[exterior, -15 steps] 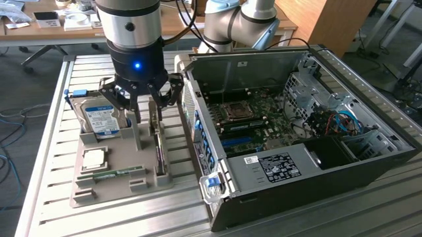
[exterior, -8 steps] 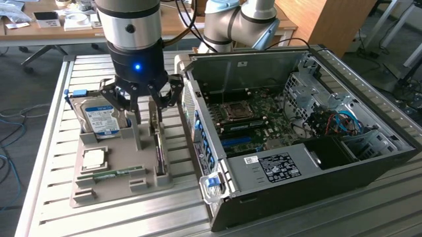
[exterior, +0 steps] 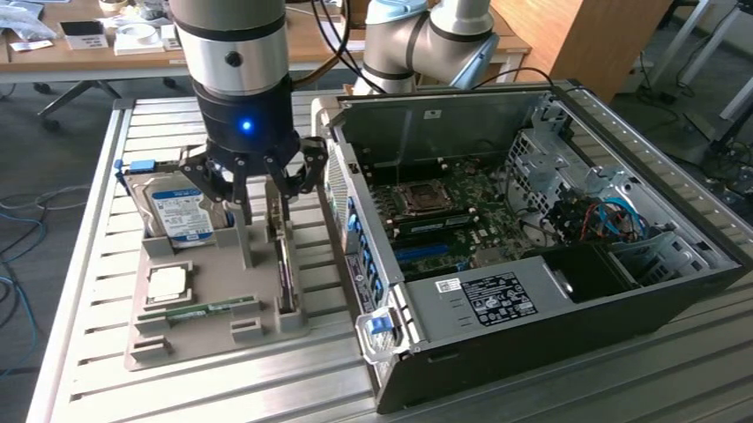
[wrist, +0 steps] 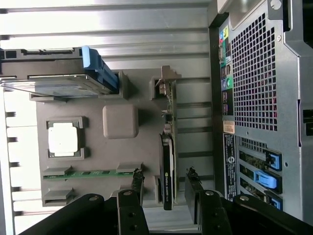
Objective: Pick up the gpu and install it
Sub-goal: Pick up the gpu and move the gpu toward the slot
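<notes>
Hovering at the grey parts tray (exterior: 200,342), the gripper (wrist: 165,182) stands with its jaws spread wide and nothing between them clamped. The gpu (wrist: 167,164) stands on its long edge in a slot along the tray edge closest to the computer case (exterior: 530,291), with its silver bracket at the end away from the fingers. In the wrist view one finger lies on each side of the card's black cooler end, both apart from it; how far down they have reached I cannot tell.

The step in hand looks like the grasp. To do it well, the card should sit midway between the fingers and parallel to them, so both pads meet its flat faces together and do not push it sideways in the slot. The cooler body seems a better hold than the thin bracket. The finger on the tray's inner side should stay clear of the memory stick (wrist: 93,173) standing on its long edge just beside it. The hard drive (exterior: 182,211) and processor (exterior: 167,282) sit close together.
</notes>
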Controlling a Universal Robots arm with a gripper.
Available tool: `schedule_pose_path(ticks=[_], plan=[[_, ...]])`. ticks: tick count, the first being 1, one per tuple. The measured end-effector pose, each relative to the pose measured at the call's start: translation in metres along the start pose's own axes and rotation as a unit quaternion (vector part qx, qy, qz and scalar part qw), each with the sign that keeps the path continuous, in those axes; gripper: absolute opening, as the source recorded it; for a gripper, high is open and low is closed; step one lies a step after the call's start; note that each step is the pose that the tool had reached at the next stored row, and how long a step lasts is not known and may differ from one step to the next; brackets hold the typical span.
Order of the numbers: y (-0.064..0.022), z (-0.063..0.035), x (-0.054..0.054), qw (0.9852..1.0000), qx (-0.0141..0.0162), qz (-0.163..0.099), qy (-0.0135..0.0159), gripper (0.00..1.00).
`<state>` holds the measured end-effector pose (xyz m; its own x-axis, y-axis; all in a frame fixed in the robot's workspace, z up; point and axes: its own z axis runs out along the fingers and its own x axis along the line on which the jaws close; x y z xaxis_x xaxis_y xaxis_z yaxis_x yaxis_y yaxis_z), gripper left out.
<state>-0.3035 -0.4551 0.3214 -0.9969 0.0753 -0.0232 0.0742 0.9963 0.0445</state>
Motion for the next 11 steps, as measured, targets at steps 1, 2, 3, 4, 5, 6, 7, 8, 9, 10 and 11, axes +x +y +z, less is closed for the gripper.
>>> schedule_pose_path(ticks=[1,2,3,4,5,6,7,8,9,10,11], plan=[[0.0000,0.0000,0.0000,1.0000,0.0000,0.000,0.0001,0.47],[0.0000,0.0001,0.0000,1.0000,0.0000,0.000,0.0000,0.47],[0.0000,0.0002,0.0000,1.0000,-0.0001,0.000,-0.0001,0.47],[0.0000,0.0002,0.0000,1.0000,-0.0001,0.000,-0.0001,0.47],[0.0000,0.0004,0.0000,1.0000,-0.0001,0.000,-0.0001,0.47],[0.0000,0.0009,0.0000,1.0000,-0.0002,0.000,-0.0002,0.47],[0.0000,0.0015,0.0000,1.0000,-0.0002,0.000,-0.0002,0.47],[-0.0001,0.0020,0.0001,1.0000,-0.0001,0.000,-0.0001,0.47],[-0.0001,0.0025,0.0001,1.0000,-0.0001,0.000,-0.0001,0.47],[-0.0001,0.0031,0.0001,1.0000,-0.0001,0.000,-0.0001,0.47],[-0.0001,0.0036,0.0001,1.0000,-0.0001,0.000,-0.0001,0.47]])
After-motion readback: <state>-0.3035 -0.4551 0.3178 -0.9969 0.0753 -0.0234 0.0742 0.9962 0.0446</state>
